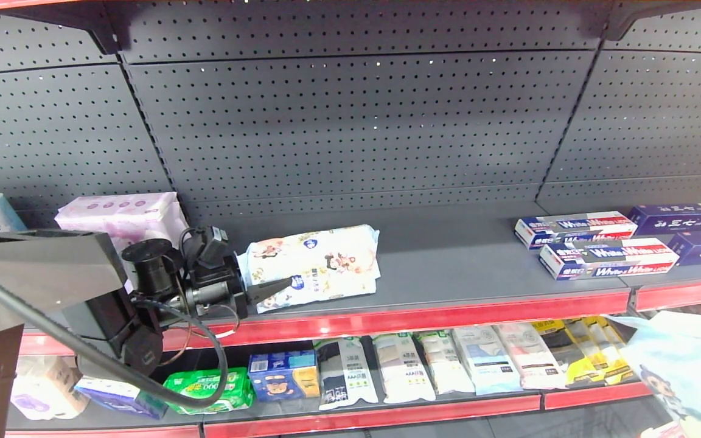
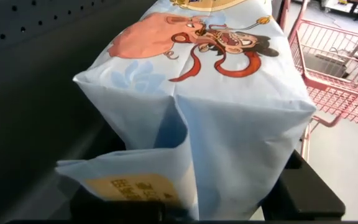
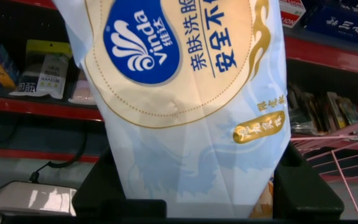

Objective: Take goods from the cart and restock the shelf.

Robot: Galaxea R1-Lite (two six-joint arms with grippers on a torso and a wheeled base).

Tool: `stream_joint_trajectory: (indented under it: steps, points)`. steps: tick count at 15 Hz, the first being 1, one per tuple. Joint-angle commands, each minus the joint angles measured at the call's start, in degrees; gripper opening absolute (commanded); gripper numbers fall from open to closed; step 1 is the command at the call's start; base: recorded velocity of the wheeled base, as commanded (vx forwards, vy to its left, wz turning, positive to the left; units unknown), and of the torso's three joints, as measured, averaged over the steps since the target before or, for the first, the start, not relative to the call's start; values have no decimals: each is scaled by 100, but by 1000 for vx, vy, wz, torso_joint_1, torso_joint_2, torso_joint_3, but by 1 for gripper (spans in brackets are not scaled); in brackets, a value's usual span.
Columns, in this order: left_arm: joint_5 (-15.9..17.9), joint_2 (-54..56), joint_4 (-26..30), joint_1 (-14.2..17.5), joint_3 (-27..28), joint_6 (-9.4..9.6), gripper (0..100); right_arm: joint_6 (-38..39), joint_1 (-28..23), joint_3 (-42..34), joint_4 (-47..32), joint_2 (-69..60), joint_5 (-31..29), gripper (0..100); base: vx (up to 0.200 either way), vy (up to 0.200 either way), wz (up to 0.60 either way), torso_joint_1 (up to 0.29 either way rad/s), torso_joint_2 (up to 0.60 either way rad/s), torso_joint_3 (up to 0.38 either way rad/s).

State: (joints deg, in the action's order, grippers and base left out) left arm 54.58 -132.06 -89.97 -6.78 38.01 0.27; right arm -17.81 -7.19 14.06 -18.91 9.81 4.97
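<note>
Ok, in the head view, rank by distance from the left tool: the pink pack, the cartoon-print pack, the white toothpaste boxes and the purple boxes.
1. The cartoon-print pack, held by the left tool, mid-shelf.
2. The pink pack, at the shelf's left end.
3. The white toothpaste boxes, far right.
4. The purple boxes, farthest right.

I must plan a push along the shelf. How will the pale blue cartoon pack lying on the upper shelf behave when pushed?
Probably floppy: the pack is creased and folded where the left gripper holds its end. Likely light for its size, since it looks puffy. Lying flat on the shelf, it should slide, not roll or tip.
</note>
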Motion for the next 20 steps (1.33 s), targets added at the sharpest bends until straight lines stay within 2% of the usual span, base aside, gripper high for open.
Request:
stream_joint_trajectory:
  steps: [1, 3, 4, 6, 10, 14, 20]
  points:
    - [18, -13, -3, -8, 5, -36, 0, -3, -1, -8, 1, -6, 4, 0, 0, 0, 0, 0, 0, 0]
    - [158, -13, -3, -34, 13, -80, 0, 6, -1, -17, 1, 3, 4, 0, 0, 0, 0, 0, 0, 0]
    - [413, -13, -3, -34, 31, -62, 0, 6, -1, -8, 1, 21, 4, 0, 0, 0, 0, 0, 0, 0]
    - [528, -30, -3, -34, 49, -44, 0, 6, -1, -8, 1, 29, 4, 0, 0, 0, 0, 0, 0, 0]
    - [457, -153, -3, -25, 189, -27, 0, 6, -1, -17, 1, 29, 4, 0, 0, 0, 0, 0, 0, 0]
    - [361, -197, -3, -25, 198, 219, 0, 6, -1, -17, 1, 38, -5, 0, 0, 0, 0, 0, 0, 0]
    - [150, -232, -3, -25, 189, 228, 0, 6, -1, -17, 1, 38, -5, 0, 0, 0, 0, 0, 0, 0]
